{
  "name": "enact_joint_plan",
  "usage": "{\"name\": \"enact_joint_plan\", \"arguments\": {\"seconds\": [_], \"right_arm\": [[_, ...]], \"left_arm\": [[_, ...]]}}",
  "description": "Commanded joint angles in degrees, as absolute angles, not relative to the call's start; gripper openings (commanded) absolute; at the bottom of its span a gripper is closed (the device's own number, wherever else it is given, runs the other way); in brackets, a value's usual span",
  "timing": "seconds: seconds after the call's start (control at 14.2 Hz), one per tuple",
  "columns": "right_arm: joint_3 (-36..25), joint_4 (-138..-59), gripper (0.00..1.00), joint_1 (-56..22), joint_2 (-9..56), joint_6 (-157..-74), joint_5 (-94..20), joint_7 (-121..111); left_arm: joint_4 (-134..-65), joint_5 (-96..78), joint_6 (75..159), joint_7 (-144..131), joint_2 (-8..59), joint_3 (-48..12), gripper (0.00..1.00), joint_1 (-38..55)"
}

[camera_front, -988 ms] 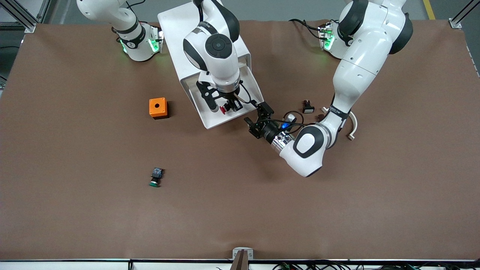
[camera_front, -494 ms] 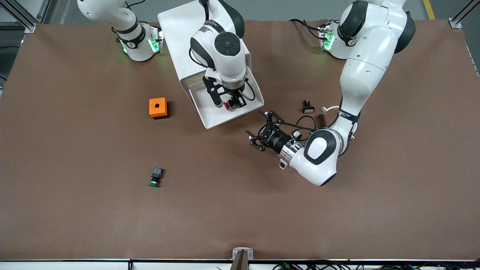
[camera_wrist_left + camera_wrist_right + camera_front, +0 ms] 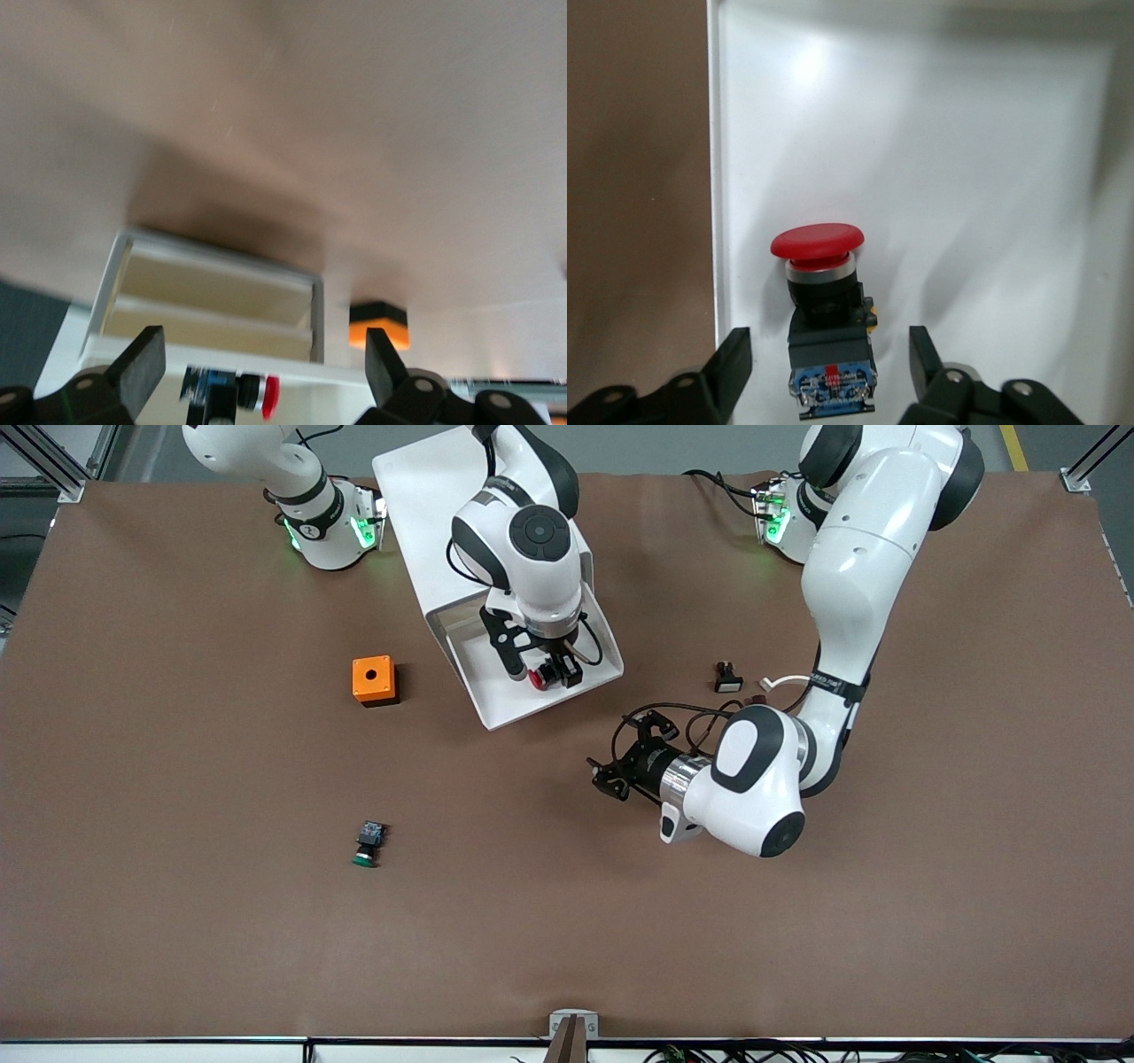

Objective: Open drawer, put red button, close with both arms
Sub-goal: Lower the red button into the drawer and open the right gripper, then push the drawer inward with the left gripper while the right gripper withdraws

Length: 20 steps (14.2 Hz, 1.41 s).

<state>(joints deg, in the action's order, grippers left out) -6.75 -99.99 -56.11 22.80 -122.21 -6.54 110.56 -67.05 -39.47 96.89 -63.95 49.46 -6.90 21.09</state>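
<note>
The drawer (image 3: pixel 505 704) stands pulled out of the white cabinet (image 3: pixel 416 496). The red button (image 3: pixel 538 679) lies in it near its front edge. My right gripper (image 3: pixel 539 666) is over the drawer, open, with a finger on each side of the button and not touching it. The right wrist view shows the red cap (image 3: pixel 818 243) on the drawer's white floor (image 3: pixel 992 177) between the open fingers (image 3: pixel 731 363). My left gripper (image 3: pixel 617 765) is open and empty over the table, near the drawer's front corner. The left wrist view shows the button (image 3: pixel 232 396) and the drawer's rim (image 3: pixel 337 376).
An orange box with a hole (image 3: pixel 373 680) sits beside the cabinet toward the right arm's end. A green-capped button (image 3: pixel 366 846) lies nearer the front camera. A small black and white part (image 3: pixel 727 679) and a white hook (image 3: pixel 780 683) lie toward the left arm's end.
My left gripper has drawn back from the drawer's front corner toward the front camera, and its wrist has turned. My right gripper shifted slightly across the drawer, then held still.
</note>
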Motion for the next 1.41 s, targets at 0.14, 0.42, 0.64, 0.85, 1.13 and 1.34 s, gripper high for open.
{"name": "enact_joint_plan", "arguments": {"seconds": [0.14,0.42,0.64,0.85,1.13,1.34], "right_arm": [[-7.6,-95.1,1.00,-51.9,21.4,-112.5,-6.1,95.7],[-7.6,-93.3,1.00,-41.1,15.7,-102.6,-6.1,70.2],[-7.6,-93.3,1.00,-33.3,12.0,-98.3,-6.1,53.6],[-7.6,-93.3,1.00,-26.0,8.9,-94.1,-5.8,38.5],[-7.6,-93.3,1.00,-16.8,5.0,-88.5,-5.4,18.6],[-7.7,-93.1,1.00,-12.1,2.9,-85.5,-3.3,4.7]], "left_arm": [[-68.6,-24.8,108.1,-61.3,46.0,-6.5,0.99,24.3],[-69.7,-15.1,114.3,-62.2,44.5,-6.4,0.99,27.4],[-69.9,-7.1,115.4,-64.1,44.0,-6.4,0.99,30.3],[-70.8,-1.6,115.3,-68.4,43.7,-6.4,1.00,33.9],[-73.6,0.0,115.3,-69.9,42.8,-6.5,1.00,38.5],[-74.4,-0.2,115.3,-70.0,42.8,-7.1,1.00,41.0]]}}
